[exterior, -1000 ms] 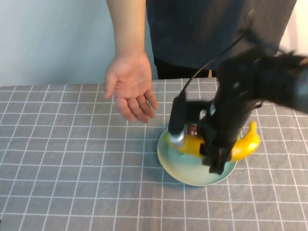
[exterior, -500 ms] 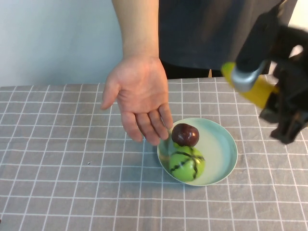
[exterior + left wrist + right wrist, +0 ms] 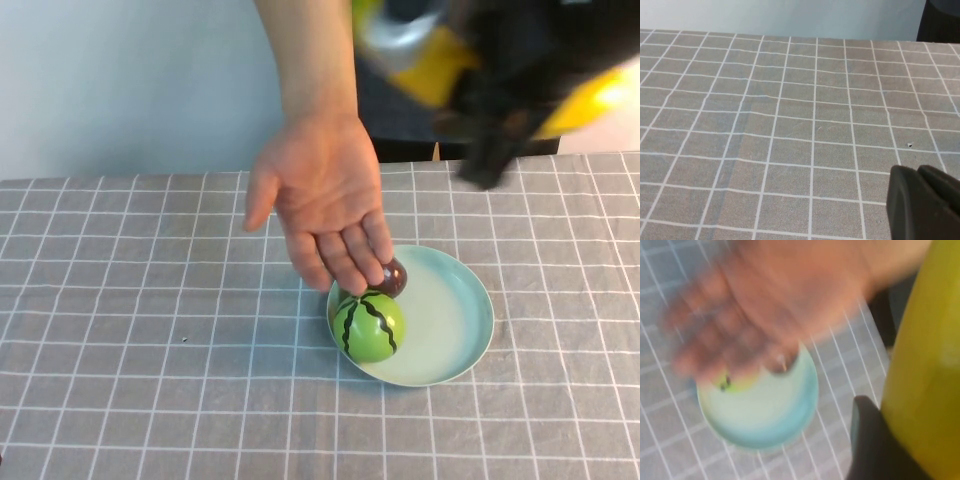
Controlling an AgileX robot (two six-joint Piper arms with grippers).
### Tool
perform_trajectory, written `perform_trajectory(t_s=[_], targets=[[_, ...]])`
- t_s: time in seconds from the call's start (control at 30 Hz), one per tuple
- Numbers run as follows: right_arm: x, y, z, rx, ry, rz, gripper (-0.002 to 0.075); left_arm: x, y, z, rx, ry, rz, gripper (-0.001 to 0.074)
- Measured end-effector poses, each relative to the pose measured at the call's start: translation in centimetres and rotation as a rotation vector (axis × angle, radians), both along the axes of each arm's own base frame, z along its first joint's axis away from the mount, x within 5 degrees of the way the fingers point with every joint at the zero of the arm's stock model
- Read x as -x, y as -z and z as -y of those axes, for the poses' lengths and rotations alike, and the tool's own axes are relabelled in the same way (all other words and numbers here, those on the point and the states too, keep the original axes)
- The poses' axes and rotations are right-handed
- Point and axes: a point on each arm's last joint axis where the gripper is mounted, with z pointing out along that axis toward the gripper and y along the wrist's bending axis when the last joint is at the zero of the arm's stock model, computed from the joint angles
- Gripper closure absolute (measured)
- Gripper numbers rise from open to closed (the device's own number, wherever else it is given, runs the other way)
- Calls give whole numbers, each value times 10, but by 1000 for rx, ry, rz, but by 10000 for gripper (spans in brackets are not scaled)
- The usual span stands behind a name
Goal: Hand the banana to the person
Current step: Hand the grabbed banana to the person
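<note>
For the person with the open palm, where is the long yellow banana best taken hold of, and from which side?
Probably the free yellow end of the long yellow banana, from below with the person's open hand. The right gripper is clamped on the middle, raised above the pale blue plate. The left gripper is low over the checked cloth.

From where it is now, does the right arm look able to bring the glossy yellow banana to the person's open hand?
Probably yes: the right tool holds the glossy yellow banana high, beside the open palm, nothing between. The left tool rests apart over the cloth.
</note>
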Motion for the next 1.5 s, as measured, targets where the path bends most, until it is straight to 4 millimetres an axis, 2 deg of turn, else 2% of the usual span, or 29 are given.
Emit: perform_trajectory(t_s=[0.1, 0.13, 0.27, 0.43, 0.7, 0.77, 0.8, 0.93, 1.0, 1.1, 1.2, 1.33, 1.4, 1.5], targets=[[-9, 7, -35, 31, -79, 1, 466, 0, 0, 0, 0, 0, 0, 739], [-14, 15, -48, 51, -103, -10, 466, 0, 0, 0, 0, 0, 0, 739], [-26, 40, -76, 113, -162, -43, 466, 0, 0, 0, 0, 0, 0, 739], [-32, 61, -90, 123, -193, -110, 466, 0, 0, 0, 0, 0, 0, 739], [-36, 71, -97, 163, -250, -119, 466, 0, 0, 0, 0, 0, 0, 739], [-38, 75, -99, 172, -251, -124, 435, 0, 0, 0, 0, 0, 0, 739], [-38, 75, -100, 174, -251, -126, 407, 0, 0, 0, 0, 0, 0, 739], [-38, 76, -100, 161, -229, -135, 204, 0, 0, 0, 0, 0, 0, 739], [-38, 76, -100, 152, -213, -138, 166, 0, 0, 0, 0, 0, 0, 739], [-35, 67, -96, 136, -188, -118, 151, 0, 0, 0, 0, 0, 0, 740], [-29, 52, -88, 105, -142, -81, 158, 0, 0, 0, 0, 0, 0, 739], [-7, 27, -72, 35, -68, -32, 203, 0, 0, 0, 0, 0, 0, 739], [5, 18, -59, -14, -23, -36, 267, 0, 0, 0, 0, 0, 0, 739], [24, 5, -32, -90, 49, -38, 435, 0, 0, 0, 0, 0, 0, 739]])
